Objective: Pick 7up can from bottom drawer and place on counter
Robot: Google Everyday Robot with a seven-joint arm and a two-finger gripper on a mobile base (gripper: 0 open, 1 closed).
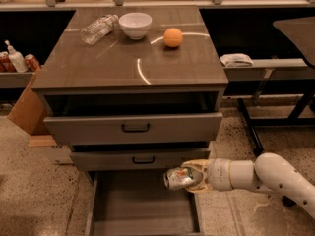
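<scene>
My gripper point(189, 177) is shut on the 7up can point(177, 178), a silvery can with green and red marks, held on its side. It hangs above the right part of the open bottom drawer point(142, 210), just below the front of the middle drawer. My white arm comes in from the lower right. The counter point(98, 65) is the glossy brown-grey top of the cabinet, well above the can, with a light curved glare mark.
On the counter lie a clear plastic bottle point(98, 28), a white bowl point(135, 24) and an orange point(173, 37). The top drawer point(133, 127) and middle drawer point(140, 159) stand partly pulled out. Red cans point(30, 61) sit on a shelf at left. A bench point(266, 65) stands at right.
</scene>
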